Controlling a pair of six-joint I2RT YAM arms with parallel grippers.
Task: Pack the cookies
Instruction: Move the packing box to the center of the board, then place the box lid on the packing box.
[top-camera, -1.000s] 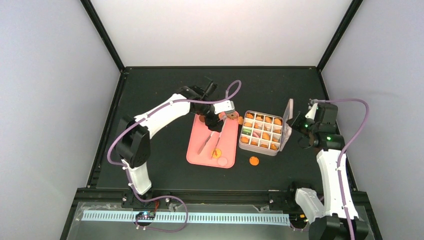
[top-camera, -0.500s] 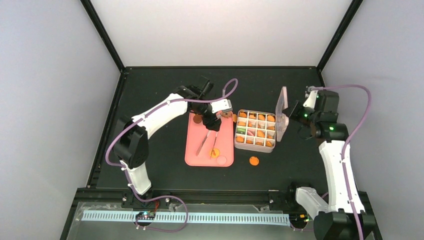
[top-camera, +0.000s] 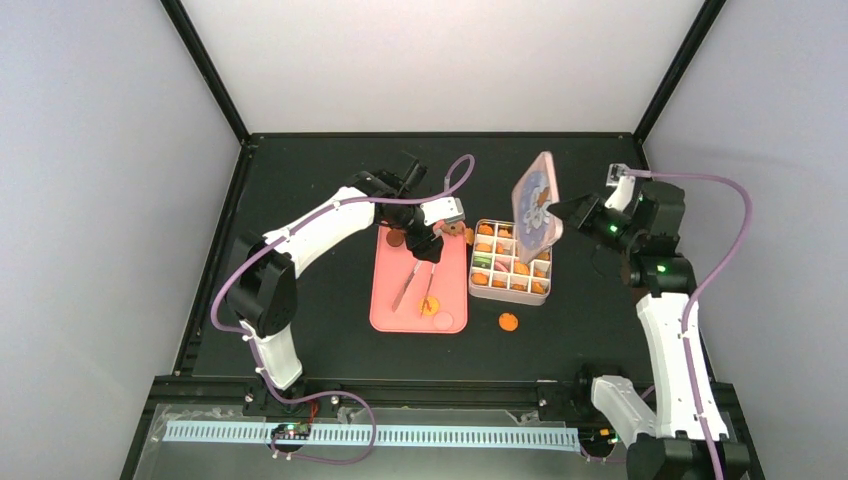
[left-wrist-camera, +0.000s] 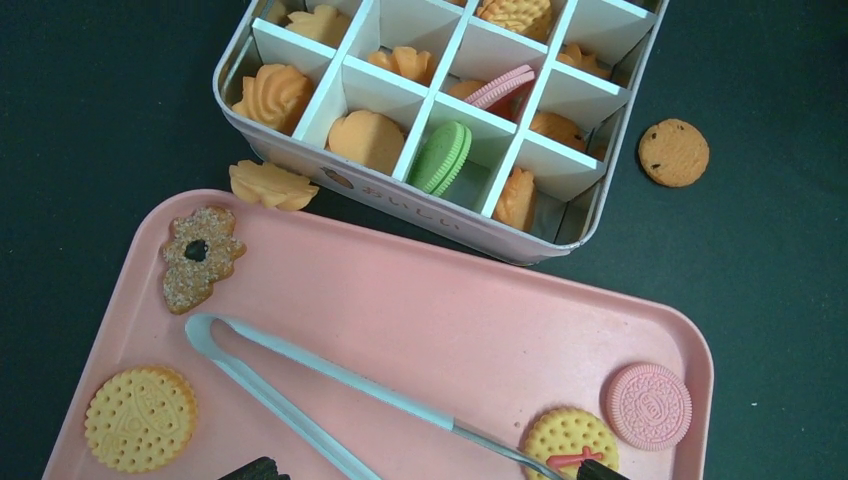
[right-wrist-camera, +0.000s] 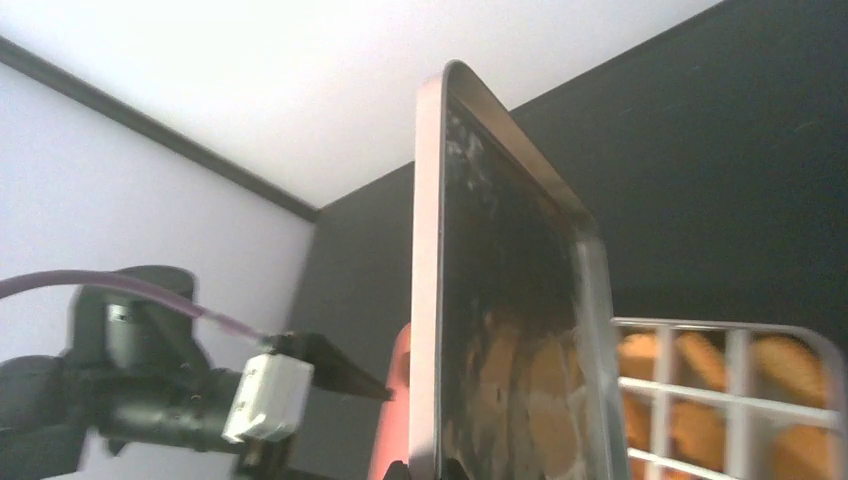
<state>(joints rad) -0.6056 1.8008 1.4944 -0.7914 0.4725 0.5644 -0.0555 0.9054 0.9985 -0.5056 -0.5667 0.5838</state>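
The cookies fill a white divided box (top-camera: 512, 264) (left-wrist-camera: 600, 205): orange ones (left-wrist-camera: 272, 95), a green one (left-wrist-camera: 442, 158) and a pink one (left-wrist-camera: 497, 87). More cookies lie on the pink tray (top-camera: 400, 305) (left-wrist-camera: 400, 300): a yellow one (left-wrist-camera: 140, 418), a brown flower (left-wrist-camera: 200, 258) and a pink one (left-wrist-camera: 650, 405). My left gripper (top-camera: 428, 243) (left-wrist-camera: 428, 472) hangs open low over the tray. My right gripper (top-camera: 562, 212) (right-wrist-camera: 428, 468) is shut on the pink lid (top-camera: 535, 203) (right-wrist-camera: 500, 300), held tilted above the box's right end.
Pale blue tongs (top-camera: 412, 285) (left-wrist-camera: 300, 380) lie on the tray between my left fingers. One orange cookie (top-camera: 508, 321) lies on the black table in front of the box, and a leaf-shaped one (left-wrist-camera: 272, 185) against the box wall.
My right gripper has swung the lid up and left, from standing at the box's right side to tilting over it. Box and tray slid slightly left early on. The left arm barely moved.
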